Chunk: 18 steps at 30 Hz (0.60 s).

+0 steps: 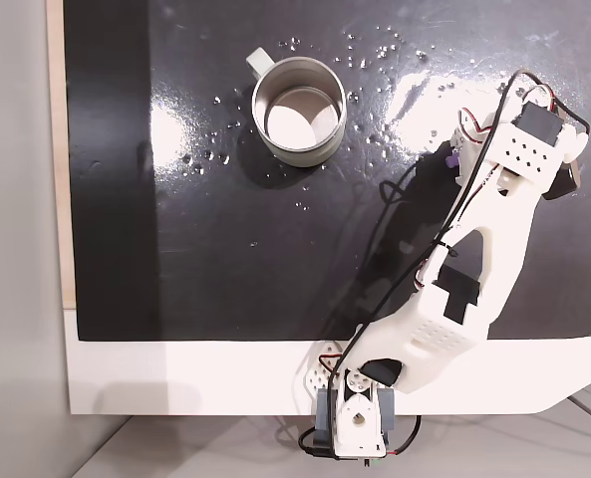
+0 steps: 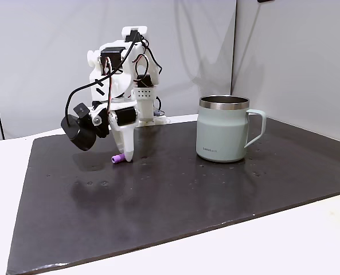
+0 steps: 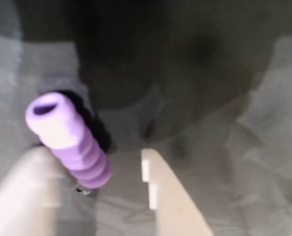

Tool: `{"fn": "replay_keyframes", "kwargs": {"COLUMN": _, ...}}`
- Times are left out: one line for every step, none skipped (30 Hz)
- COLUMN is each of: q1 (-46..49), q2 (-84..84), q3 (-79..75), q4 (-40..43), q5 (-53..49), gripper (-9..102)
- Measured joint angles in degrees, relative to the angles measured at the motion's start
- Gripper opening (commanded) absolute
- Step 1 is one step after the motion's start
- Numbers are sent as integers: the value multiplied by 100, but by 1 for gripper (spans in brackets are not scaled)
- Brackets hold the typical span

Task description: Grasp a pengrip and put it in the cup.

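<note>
On my wrist view the claw (image 3: 101, 196) is spread: one pale finger (image 3: 30, 196) sits at lower left and the other at lower centre, with bare mat showing between them. The purple pen grip (image 3: 69, 145) lies in that opening, hard against the left finger, its hollow end pointing up and away from the claw. I see contact with that left finger, or something very close to it; the other finger stands apart from the grip, so nothing is pinched.

In the side fixed view the claw (image 2: 124, 156) is down at the dark mat (image 2: 158, 212), its tip touching or nearly touching the surface, and the pen grip (image 2: 117, 158) lies flat on the mat just beside that tip, on the side away from the cup.

The cup (image 2: 222, 129) stands upright well off to the right of the claw in that view, handle pointing further right. In the top-down fixed view the cup (image 1: 297, 144) is well to the left of the claw; its pale inside is in sight and I see no object in it. A speck of purple (image 1: 452, 157) peeks out beside the arm (image 1: 494, 229) there.
</note>
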Motion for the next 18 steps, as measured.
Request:
{"fn": "replay_keyframes", "kwargs": {"q1": 9, "q2": -9, "q3": 0, "q4": 18, "q5": 9, "gripper": 0}}
{"fn": "replay_keyframes", "kwargs": {"q1": 35, "q2": -9, "q3": 0, "q4": 35, "q5": -9, "gripper": 0}}
{"fn": "replay_keyframes", "kwargs": {"q1": 53, "q2": -9, "q3": 0, "q4": 79, "q5": 0, "gripper": 0}}
{"fn": "replay_keyframes", "kwargs": {"q1": 79, "q2": -18, "q3": 0, "q4": 97, "q5": 35, "gripper": 0}}
{"fn": "replay_keyframes", "kwargs": {"q1": 105, "q2": -18, "q3": 0, "q4": 114, "q5": 0, "gripper": 0}}
{"fn": "replay_keyframes", "kwargs": {"q1": 123, "q2": -18, "q3": 0, "q4": 123, "q5": 0, "gripper": 0}}
{"fn": "replay_keyframes", "kwargs": {"q1": 132, "q2": -18, "q3": 0, "q4": 123, "q5": -9, "gripper": 0}}
{"fn": "replay_keyframes", "kwargs": {"q1": 132, "q2": -18, "q3": -26, "q4": 158, "q5": -9, "gripper": 0}}
{"fn": "replay_keyframes", "kwargs": {"q1": 141, "q2": -26, "q3": -79, "q4": 193, "q5": -9, "gripper": 0}}
{"fn": "replay_keyframes", "kwargs": {"q1": 141, "q2": -35, "q3": -167, "q4": 264, "q5": -9, "gripper": 0}}
{"fn": "replay_keyframes", "kwargs": {"q1": 141, "q2": -35, "q3": -255, "q4": 352, "q5": 18, "gripper": 0}}
{"fn": "replay_keyframes", "kwargs": {"q1": 141, "q2": -35, "q3": -387, "q4": 501, "q5": 44, "gripper": 0}}
{"fn": "replay_keyframes", "kwargs": {"q1": 141, "q2": -35, "q3": -554, "q4": 642, "q5": 88, "gripper": 0}}
{"fn": "replay_keyframes", "kwargs": {"q1": 141, "q2": -35, "q3": -756, "q4": 747, "q5": 132, "gripper": 0}}
{"fn": "replay_keyframes", "kwargs": {"q1": 141, "q2": -53, "q3": -1011, "q4": 888, "q5": 149, "gripper": 0}}
{"fn": "replay_keyframes", "kwargs": {"q1": 141, "q2": -123, "q3": -1301, "q4": 1099, "q5": 202, "gripper": 0}}
{"fn": "replay_keyframes", "kwargs": {"q1": 123, "q2": -193, "q3": -1626, "q4": 1371, "q5": 255, "gripper": 0}}
{"fn": "replay_keyframes", "kwargs": {"q1": 97, "q2": -237, "q3": -1934, "q4": 1547, "q5": 352, "gripper": 0}}
